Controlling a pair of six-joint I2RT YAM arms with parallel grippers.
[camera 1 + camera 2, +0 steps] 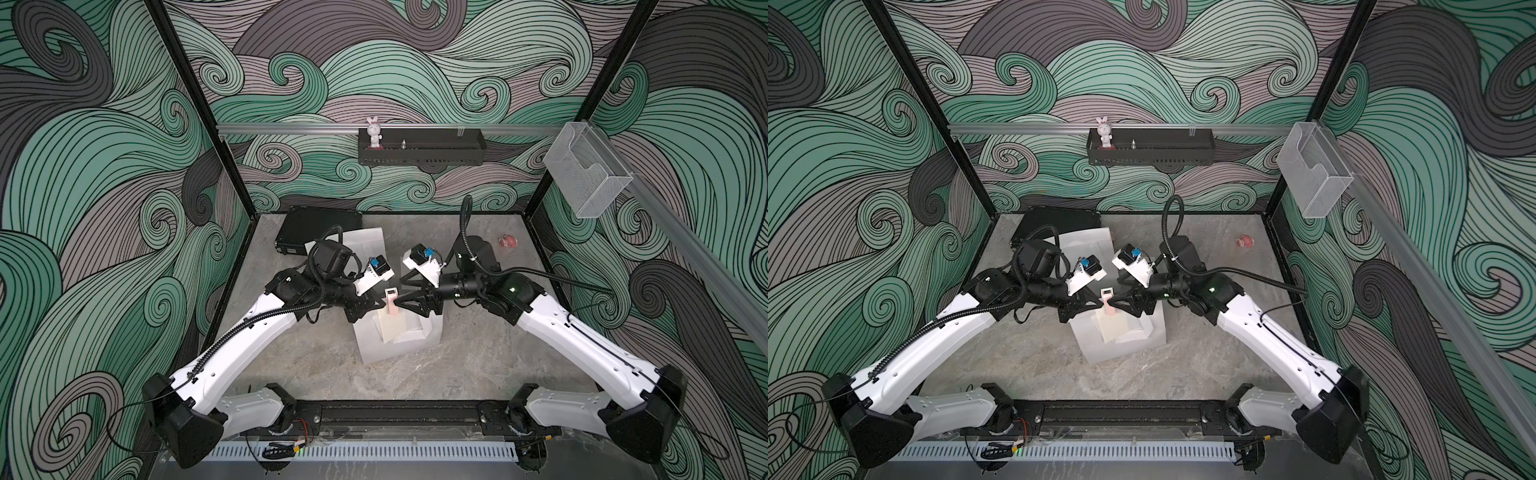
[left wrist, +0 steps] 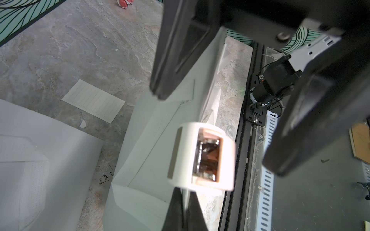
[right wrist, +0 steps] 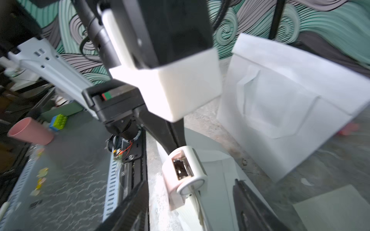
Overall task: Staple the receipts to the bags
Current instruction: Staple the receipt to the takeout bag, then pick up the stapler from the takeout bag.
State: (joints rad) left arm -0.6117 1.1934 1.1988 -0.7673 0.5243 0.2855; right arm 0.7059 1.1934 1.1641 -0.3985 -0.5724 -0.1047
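Observation:
One white bag [image 1: 419, 334] is held up mid-table with a cream receipt [image 1: 392, 328] on it. A pink-and-white stapler [image 1: 390, 300] stands over the receipt's far edge. My left gripper [image 2: 186, 208] is shut on a thin white paper edge just behind the stapler [image 2: 202, 156]; it looks like the bag's. My right gripper [image 3: 190, 183] is open, its fingers [image 3: 132, 208] on either side of the stapler [image 3: 185, 176] with gaps showing. The other bag [image 1: 368, 241] lies further back. A second receipt [image 2: 93, 101] lies flat on the bare table beside it.
A black hard case [image 1: 316, 228] sits at the back left, partly under the far bag. A small pink-red object [image 1: 509, 242] lies at the back right. The black base rail [image 1: 395, 415] runs along the table's front edge.

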